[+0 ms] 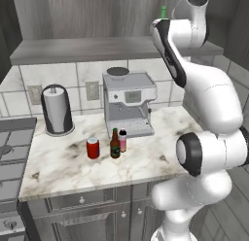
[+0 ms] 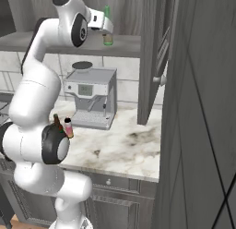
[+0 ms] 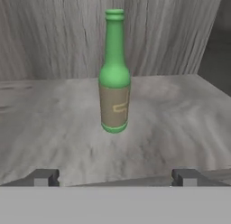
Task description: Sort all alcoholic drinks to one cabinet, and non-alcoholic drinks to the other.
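Observation:
A green beer bottle with a tan label stands upright on the grey shelf floor of a wall cabinet; it also shows in the right base view and its top in the left base view. My gripper is open, a short way in front of the bottle and apart from it, with nothing between its fingers; the hand hovers at the shelf edge. On the counter stand a red soda can, a dark brown bottle and a small pink bottle close together.
A coffee machine stands behind the drinks and a paper towel holder at the left. A stove borders the counter on the left. The cabinet's open door hangs out to the right of the shelf.

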{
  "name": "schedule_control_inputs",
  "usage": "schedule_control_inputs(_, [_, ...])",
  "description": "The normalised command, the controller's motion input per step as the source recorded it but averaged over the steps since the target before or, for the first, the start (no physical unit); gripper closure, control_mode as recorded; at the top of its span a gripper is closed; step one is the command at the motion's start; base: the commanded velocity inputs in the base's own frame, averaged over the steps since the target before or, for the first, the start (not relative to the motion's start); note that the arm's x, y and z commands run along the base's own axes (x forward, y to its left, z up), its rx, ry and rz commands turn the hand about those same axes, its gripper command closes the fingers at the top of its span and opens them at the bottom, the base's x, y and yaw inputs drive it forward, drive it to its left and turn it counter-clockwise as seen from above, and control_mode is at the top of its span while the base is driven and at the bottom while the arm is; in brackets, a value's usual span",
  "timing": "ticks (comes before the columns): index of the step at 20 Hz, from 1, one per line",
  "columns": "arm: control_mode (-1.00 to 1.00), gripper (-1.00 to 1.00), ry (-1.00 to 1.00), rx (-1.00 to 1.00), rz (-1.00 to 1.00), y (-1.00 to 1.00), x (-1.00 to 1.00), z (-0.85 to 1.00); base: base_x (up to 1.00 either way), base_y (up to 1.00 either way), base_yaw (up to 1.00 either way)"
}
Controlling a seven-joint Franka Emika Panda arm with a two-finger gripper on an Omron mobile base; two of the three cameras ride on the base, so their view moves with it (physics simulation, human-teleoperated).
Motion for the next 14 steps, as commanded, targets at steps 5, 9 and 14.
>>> schedule_control_inputs(5, [-1.00, -1.00, 0.00, -0.02, 0.10, 0.09, -0.86, -0.16, 0.00, 0.00, 0.00])
schedule_control_inputs(9, [-1.00, -1.00, -0.04, 0.00, 0.10, 0.08, -0.89, -0.14, 0.00, 0.00, 0.00])
schedule_control_inputs(14, [-1.00, -1.00, -0.06, 0.00, 0.12, 0.11, -0.98, -0.18, 0.00, 0.00, 0.00])
